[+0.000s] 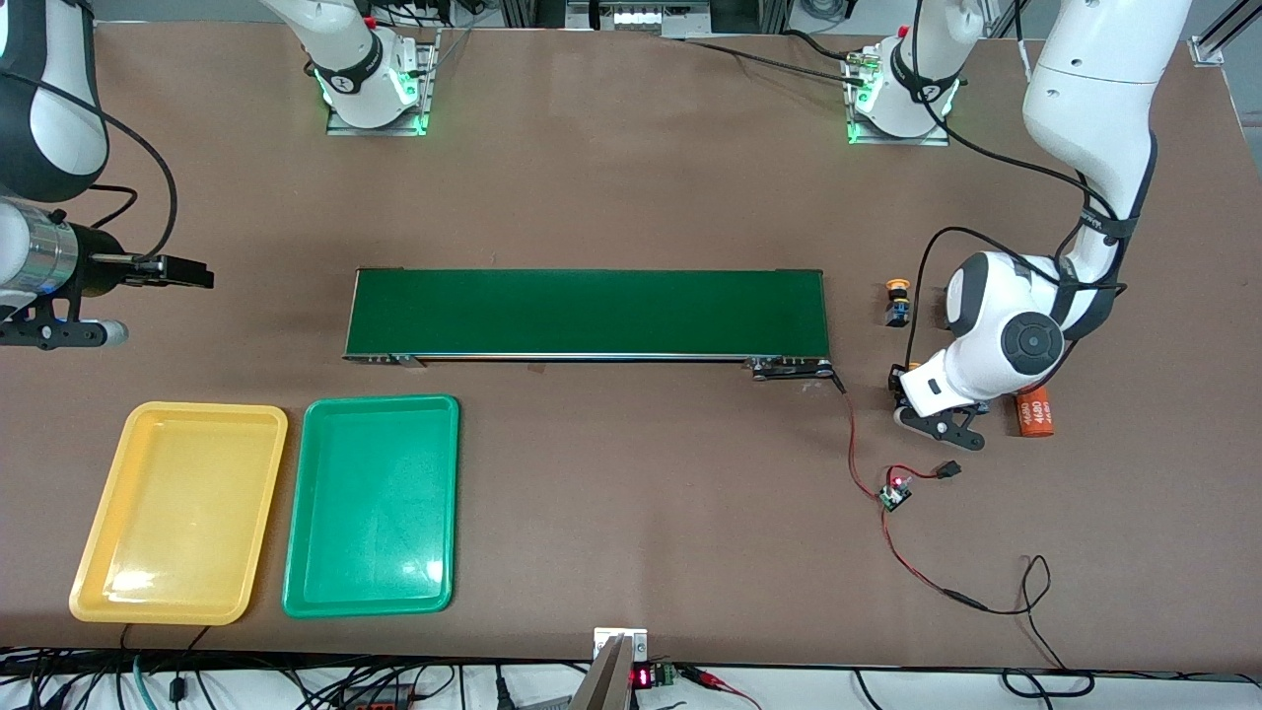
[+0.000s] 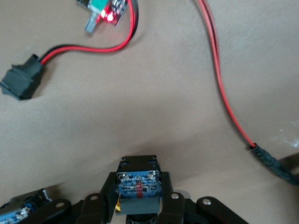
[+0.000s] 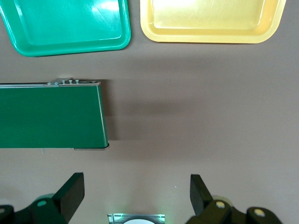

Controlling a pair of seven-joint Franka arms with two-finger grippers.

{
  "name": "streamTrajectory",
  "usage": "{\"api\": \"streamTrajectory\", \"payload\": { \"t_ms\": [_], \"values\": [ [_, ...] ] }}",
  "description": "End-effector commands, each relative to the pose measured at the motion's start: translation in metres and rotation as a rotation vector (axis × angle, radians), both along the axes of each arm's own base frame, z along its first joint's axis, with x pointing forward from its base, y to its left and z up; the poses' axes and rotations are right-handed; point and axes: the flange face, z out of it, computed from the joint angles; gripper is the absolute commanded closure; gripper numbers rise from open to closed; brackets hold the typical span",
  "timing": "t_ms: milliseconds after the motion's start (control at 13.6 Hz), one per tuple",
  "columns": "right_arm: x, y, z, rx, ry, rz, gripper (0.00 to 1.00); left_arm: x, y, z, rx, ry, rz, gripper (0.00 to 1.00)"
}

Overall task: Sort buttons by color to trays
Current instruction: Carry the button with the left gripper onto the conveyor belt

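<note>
yellow tray [image 1: 177, 513], green tray [image 1: 373, 505], dark green conveyor belt [image 1: 587, 313], orange cylinder [image 1: 1035, 413] upper right, brown table [image 1: 631, 177].

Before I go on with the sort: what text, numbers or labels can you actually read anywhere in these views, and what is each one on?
"4680", printed twice, on the orange cylinder lying beside the left arm's wrist.
Red lit digits on the small display at the table edge nearest the front camera: too small to read.
Print on the blue label of the button in the left pincer: blurred, unreadable.
Nothing else legible.
</note>
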Motion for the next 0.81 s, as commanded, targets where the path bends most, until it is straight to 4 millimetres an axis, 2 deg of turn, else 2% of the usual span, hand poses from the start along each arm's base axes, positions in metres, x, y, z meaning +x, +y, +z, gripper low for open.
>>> {"api": "streamTrajectory", "payload": {
  "t_ms": [0,147,293,367,514,734],
  "values": [
    [-0.002,-0.005,0.001,0.004,0.010,0.007,0.00,0.006,-0.025,0.060,-0.011,-0.037,-0.046,0.80],
    [-0.002,-0.004,0.001,0.005,0.010,0.005,0.00,0.008,-0.038,0.095,-0.008,0.015,-0.061,0.80],
    [-0.001,-0.004,0.000,0.004,0.011,0.001,0.00,-0.006,-0.069,0.124,-0.007,0.096,-0.041,0.80],
    [-0.001,-0.003,0.001,0.003,0.010,-0.001,0.00,-0.019,-0.093,0.129,0.000,0.131,0.001,0.80],
    [-0.001,-0.003,0.001,0.004,0.010,0.002,0.00,-0.045,-0.139,0.120,0.007,0.170,0.060,0.80],
    [-0.001,-0.004,0.000,0.002,0.011,0.002,0.00,-0.069,-0.186,0.116,0.019,0.180,0.184,0.80]
  ]
}}
